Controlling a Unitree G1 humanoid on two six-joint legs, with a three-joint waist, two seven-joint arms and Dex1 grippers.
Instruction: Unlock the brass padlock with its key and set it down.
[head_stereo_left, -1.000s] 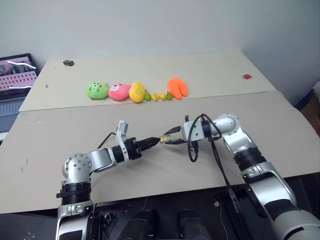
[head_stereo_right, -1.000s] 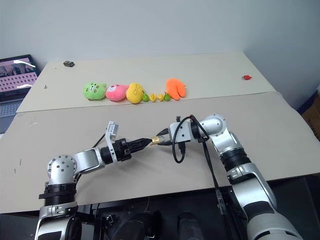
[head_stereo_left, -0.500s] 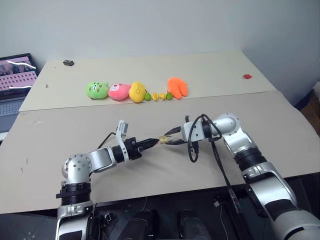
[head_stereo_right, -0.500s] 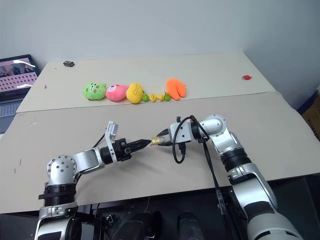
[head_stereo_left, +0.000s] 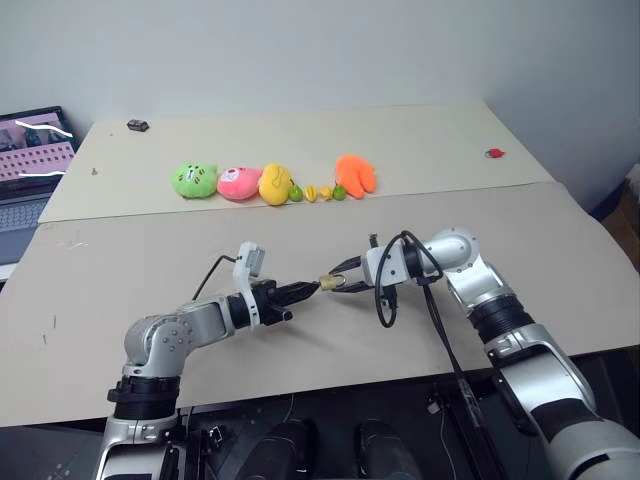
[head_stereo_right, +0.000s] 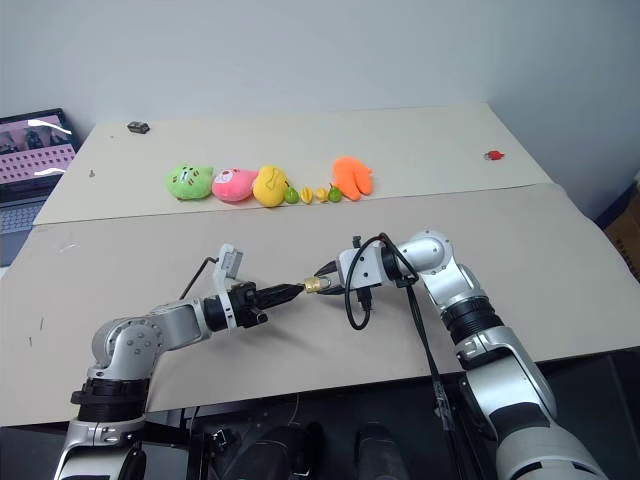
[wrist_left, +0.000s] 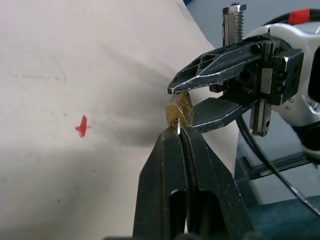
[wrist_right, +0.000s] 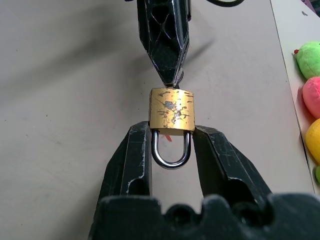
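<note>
padlock (wrist_right: 172, 109): 1
key (wrist_left: 178, 125): 1
grippers: 2, left gripper (head_stereo_left: 308, 289), right gripper (head_stereo_left: 342, 281)
large plush toys (head_stereo_left: 194, 180): 4
small plush fruits (head_stereo_left: 325, 191): 4
laptop (head_stereo_left: 28, 170): 1

A beige bench (head_stereo_left: 120, 290) spans the scene in two joined sections. On the far section a row of plush toys (head_stereo_left: 270, 183) lies side by side: green, pink, yellow, several tiny fruits, then orange. A small dark object (head_stereo_left: 137, 125) sits near the far left corner, a small red object (head_stereo_left: 493, 153) near the right edge.
</note>
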